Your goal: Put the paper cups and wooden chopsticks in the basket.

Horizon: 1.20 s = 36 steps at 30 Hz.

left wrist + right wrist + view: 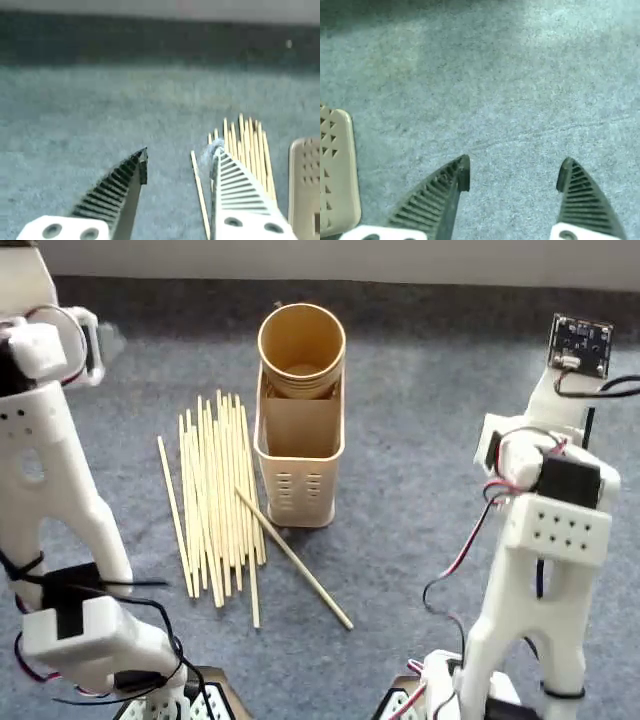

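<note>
A beige slotted basket (300,475) stands upright in the middle of the grey tabletop (450,440). A stack of paper cups (302,350) sits upright in its far end, rims rising above the basket wall. The wooden chopsticks (215,500) lie outside the basket, spread in a loose bundle flat on the tabletop just beside its left wall. A single chopstick (300,565) lies slanted across the bundle's near edge and runs past the basket's near corner.

The left arm (50,470) stands folded at the left of the tabletop. Its end effector (181,152) is spread open and grips nothing, held above the tabletop near the far ends of the chopsticks (245,145), with the basket (305,175) just beyond them.

The right arm (550,530) stands folded at the right, well apart from the basket. Its end effector (515,162) is also wide open with nothing in it, over bare tabletop, the basket wall (337,170) off to one side.
</note>
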Motion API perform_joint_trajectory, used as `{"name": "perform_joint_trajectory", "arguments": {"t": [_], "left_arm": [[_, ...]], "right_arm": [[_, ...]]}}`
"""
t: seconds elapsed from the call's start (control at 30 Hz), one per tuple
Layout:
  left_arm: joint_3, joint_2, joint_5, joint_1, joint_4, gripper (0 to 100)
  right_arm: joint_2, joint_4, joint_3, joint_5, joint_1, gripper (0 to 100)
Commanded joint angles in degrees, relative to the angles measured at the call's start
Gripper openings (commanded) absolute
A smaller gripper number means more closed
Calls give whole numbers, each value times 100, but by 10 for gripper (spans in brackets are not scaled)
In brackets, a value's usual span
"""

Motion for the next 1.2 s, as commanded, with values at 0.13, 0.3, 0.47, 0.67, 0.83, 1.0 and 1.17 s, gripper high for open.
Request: {"name": "perform_joint_trajectory", "arguments": {"t": [0.13,0.3,0.47,0.67,0.83,1.0,1.17], "left_arm": [[1305,1666,-396,831,448,219],[998,2914,-185,1235,448,249],[426,3978,-70,1262,448,269],[-22,4822,-70,1086,448,229],[-242,5174,-70,1130,448,122],[-716,5200,-88,1086,457,21],[-1341,5200,-79,1138,492,6]], "right_arm": [[-2185,-1508,3301,607,-382,278],[-2369,-2888,5068,844,-382,278],[-2378,-3284,5596,826,-418,278],[-2404,-3415,5859,818,-418,278],[-2404,-3415,5903,818,-418,278],[-2413,-3415,5903,818,-418,278],[-2387,-3415,5912,818,-418,278]]}}
